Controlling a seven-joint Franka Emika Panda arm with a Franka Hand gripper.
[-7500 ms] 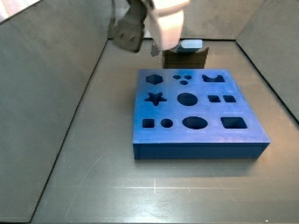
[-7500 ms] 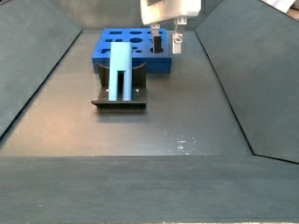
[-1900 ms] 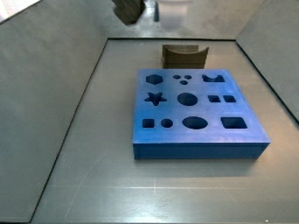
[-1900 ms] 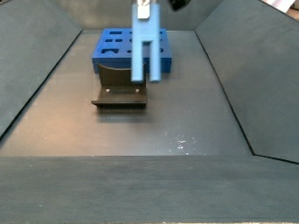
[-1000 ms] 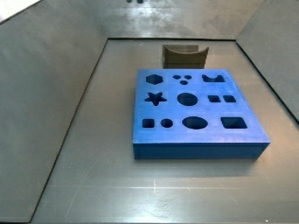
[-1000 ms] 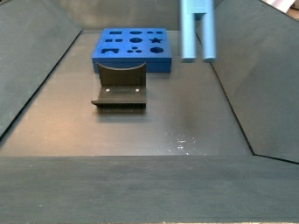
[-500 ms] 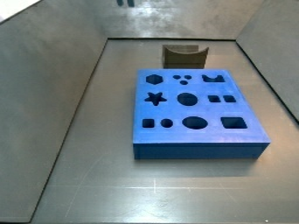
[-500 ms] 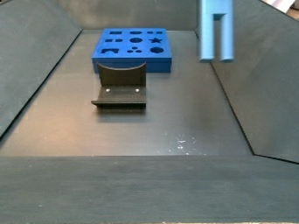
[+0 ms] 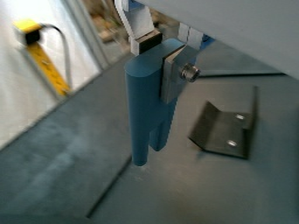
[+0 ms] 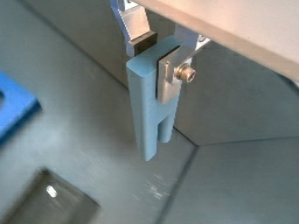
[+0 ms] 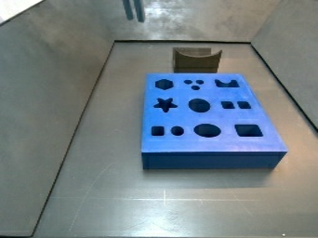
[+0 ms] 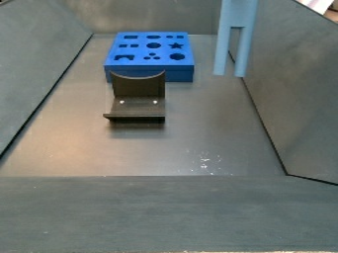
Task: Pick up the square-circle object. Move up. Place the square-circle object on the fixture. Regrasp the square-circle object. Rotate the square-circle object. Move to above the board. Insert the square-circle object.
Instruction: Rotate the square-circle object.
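High above the floor, the gripper [image 9: 159,54] has its fingers [image 10: 177,66] clamped on the top of the square-circle object [image 9: 149,105], which hangs upright, well clear of the board [image 12: 150,54] and the fixture [image 12: 136,104]
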